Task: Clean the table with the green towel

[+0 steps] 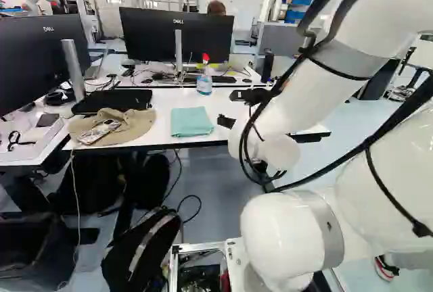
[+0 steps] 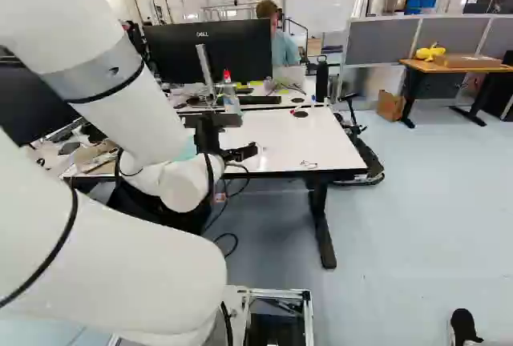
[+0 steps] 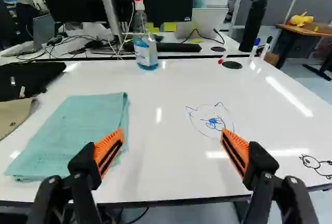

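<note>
My gripper [image 1: 229, 109] is over the near part of the white table, right of the folded green towel [image 1: 191, 122] in the left base view. The wrist view shows the gripper [image 3: 173, 146] with its orange-padded fingers wide apart and nothing between them. There the towel [image 3: 78, 129] lies flat on the table [image 3: 166, 169], beside and beyond one finger. A blue cat-like drawing [image 3: 211, 122] marks the tabletop ahead of the other finger. A black drawing [image 3: 317, 166] is farther to that side, near the table's edge.
A spray bottle [image 3: 145, 47] with a red top stands at the table's far side, before a keyboard and monitors [image 1: 177, 35]. A tan hat [image 1: 114, 127] lies beside the towel. Markers [image 3: 254, 49] and a black bottle [image 3: 253, 22] stand at the far corner. Bags [image 1: 141, 248] lie on the floor.
</note>
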{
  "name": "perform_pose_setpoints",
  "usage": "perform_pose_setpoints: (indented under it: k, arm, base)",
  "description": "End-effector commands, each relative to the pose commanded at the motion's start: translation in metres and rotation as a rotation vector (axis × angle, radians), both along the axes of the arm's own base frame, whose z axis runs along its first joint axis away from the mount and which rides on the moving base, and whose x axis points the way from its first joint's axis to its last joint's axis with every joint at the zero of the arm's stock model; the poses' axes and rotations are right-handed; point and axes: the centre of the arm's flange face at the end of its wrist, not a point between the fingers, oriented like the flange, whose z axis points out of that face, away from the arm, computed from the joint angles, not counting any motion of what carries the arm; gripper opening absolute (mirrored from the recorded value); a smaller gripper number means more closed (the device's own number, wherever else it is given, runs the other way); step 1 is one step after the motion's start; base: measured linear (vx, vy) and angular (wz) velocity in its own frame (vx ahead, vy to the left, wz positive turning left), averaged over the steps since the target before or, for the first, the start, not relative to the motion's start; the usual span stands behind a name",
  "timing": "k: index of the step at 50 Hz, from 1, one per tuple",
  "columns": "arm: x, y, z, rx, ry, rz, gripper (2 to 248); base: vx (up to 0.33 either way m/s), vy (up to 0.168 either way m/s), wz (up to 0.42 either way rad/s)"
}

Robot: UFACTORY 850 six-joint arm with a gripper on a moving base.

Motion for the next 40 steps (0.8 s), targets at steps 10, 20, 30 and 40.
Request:
perform_pose_setpoints:
  k: [10,20,30,40]
  arm:
    - [0.024,0.010,0.015,0.001,-0.031,0.033,247]
    - [0.038,0.020,0.026,0.002,-0.055,0.065,247]
    - [0.046,0.032,0.035,0.004,-0.065,0.100,247]
    - [0.051,0.044,0.040,0.007,-0.034,0.129,247]
  base:
    - [0.002,0.000,0.000]
    - [0.000,0.000,0.000]
    - [0.000,0.000,0.000]
    - [0.000,0.000,0.000]
